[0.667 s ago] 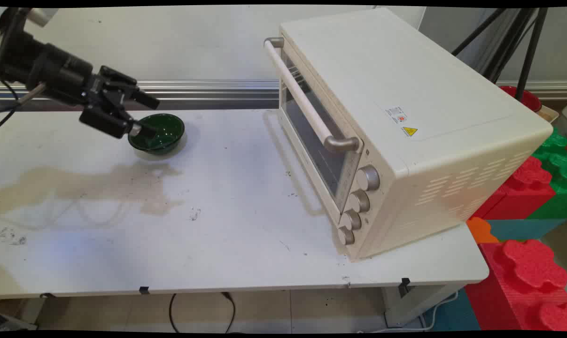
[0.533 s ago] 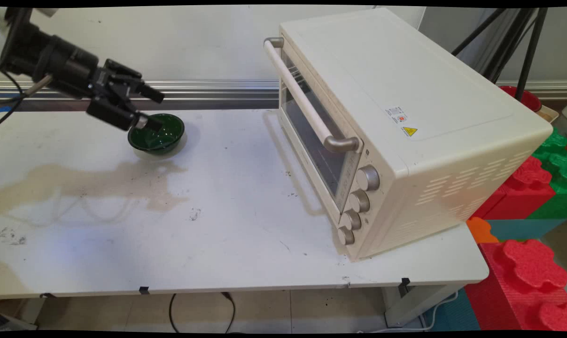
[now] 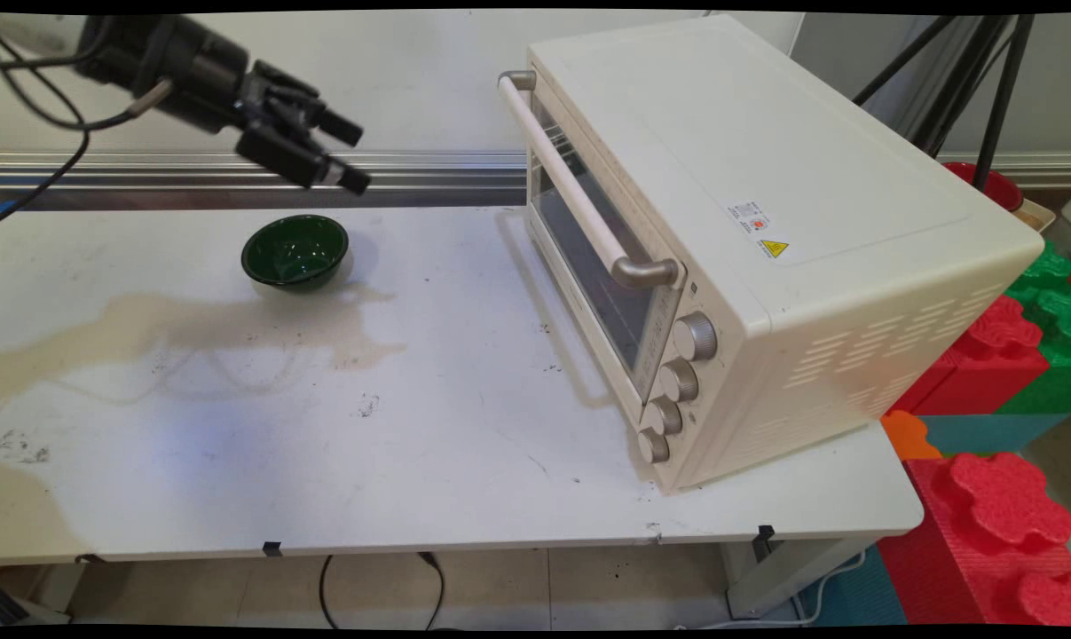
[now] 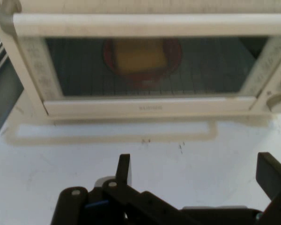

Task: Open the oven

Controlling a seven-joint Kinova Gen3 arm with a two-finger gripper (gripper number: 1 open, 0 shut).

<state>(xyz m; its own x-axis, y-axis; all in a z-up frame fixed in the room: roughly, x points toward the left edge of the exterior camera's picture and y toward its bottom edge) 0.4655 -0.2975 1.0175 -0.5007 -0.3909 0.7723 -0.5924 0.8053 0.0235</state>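
Glossy green bowl (image 3: 295,252); matt cream oven (image 3: 766,222), metal knobs (image 3: 695,336)

arm: raised, upper left | hand (image 3: 350,158): empty, fingers (image 4: 123,169) spread apart

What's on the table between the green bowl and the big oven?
Nothing stands between the green bowl and the oven: the main view shows only bare white table with small dark specks.

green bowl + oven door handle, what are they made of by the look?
Green bowl: glossy, glass or glazed ceramic; highlights on its inside, can't tell which. Oven door handle: matte cream bar, maybe painted or plastic, on brushed silver metal-looking end brackets. The oven body looks like cream-painted sheet metal.
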